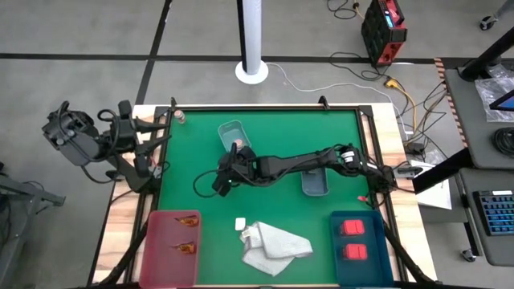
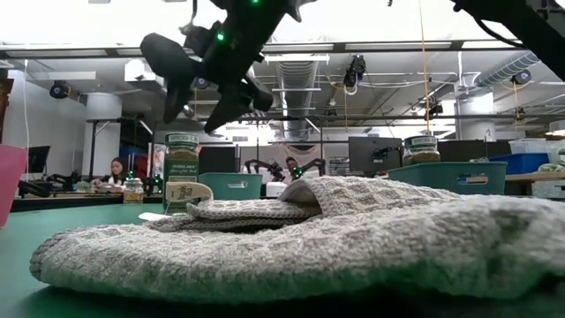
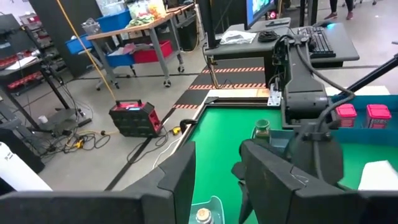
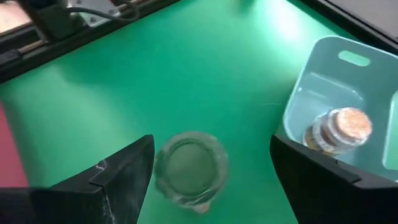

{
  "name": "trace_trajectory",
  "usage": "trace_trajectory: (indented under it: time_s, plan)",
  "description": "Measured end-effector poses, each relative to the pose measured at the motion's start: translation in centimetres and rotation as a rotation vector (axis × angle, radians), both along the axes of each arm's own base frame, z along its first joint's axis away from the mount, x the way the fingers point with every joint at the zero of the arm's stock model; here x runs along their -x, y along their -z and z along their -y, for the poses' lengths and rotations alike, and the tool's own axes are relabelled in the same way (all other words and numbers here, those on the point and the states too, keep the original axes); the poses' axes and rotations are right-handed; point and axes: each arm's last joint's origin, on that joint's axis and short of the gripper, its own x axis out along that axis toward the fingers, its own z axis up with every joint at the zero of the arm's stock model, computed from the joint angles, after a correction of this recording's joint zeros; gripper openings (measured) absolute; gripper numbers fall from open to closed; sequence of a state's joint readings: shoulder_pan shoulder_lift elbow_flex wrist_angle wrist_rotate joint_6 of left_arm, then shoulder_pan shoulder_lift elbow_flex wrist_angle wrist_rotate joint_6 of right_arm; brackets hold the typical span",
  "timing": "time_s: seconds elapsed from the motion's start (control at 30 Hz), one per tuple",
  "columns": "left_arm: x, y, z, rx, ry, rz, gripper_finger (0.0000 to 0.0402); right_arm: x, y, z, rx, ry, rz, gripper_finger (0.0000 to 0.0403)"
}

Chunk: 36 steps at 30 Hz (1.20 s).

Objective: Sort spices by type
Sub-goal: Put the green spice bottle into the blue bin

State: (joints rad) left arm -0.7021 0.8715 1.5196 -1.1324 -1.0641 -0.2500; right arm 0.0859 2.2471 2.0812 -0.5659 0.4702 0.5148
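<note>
Between the right gripper's (image 4: pixel 208 180) spread jaws stands a small greenish jar (image 4: pixel 189 167), upright on the green bench (image 1: pixel 265 136), seen lid-on from above. Jaws wide, one to each side of the jar, not touching it. Nothing held.

Step in hand, as I read it: reaching for this jar to pick it up. Next move calls for a drop straight down over the lid, then a close on the body, keeping centred so neither finger knocks it over.

Landmark: the jar. Just beside it, toward the bench's far edge, a pale blue-green tray (image 4: pixel 323 87) with a clear jar with pinkish top (image 4: pixel 339 129) standing inside. A second pale tray (image 1: pixel 315 181) sits on the jar's other side, under the right arm; contents hidden from above. The low view shows a greenish jar (image 2: pixel 421 149) standing in a tray there, likely this one.

Toward the near edge from the jar: a crumpled white cloth (image 1: pixel 275 243). Well apart at the near corners, a pink tray (image 1: pixel 157 255) with two flat red-orange packets (image 1: pixel 186 218), and a dark blue tray (image 1: pixel 341 257) with two bright red blocks (image 1: pixel 351 228).

Left gripper (image 3: pixel 214 171) waits off the bench's left edge, far from the jar, jaws part open, holding nothing.

Sorting looks well along: packets and blocks binned, this jar loose.
</note>
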Motion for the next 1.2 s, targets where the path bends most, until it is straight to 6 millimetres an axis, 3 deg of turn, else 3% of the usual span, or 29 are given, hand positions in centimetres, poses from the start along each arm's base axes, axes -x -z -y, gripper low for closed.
trace_trajectory:
  time_s: [0.7, 0.9, 1.13, 1.2]
  plan:
    - [-0.2, 0.2, 0.1, -0.017, 0.002, -0.012, 0.0115, -0.6, 2.7, -0.2, -0.024, -0.011, -0.008, 0.032]
    - [-0.1, 0.2, 0.1, -0.01, -0.001, -0.006, 0.0115, -0.8, 2.8, -0.2, -0.025, -0.011, 0.003, 0.0281]
    - [-0.1, 0.2, 0.1, -0.011, -0.001, -0.006, 0.0115, -0.7, 3.2, -0.2, -0.03, -0.017, -0.008, 0.0198]
    - [-0.1, 0.2, 0.1, -0.018, 0.0, -0.009, 0.0115, -0.8, 3.2, -0.2, -0.039, -0.022, -0.008, 0.0197]
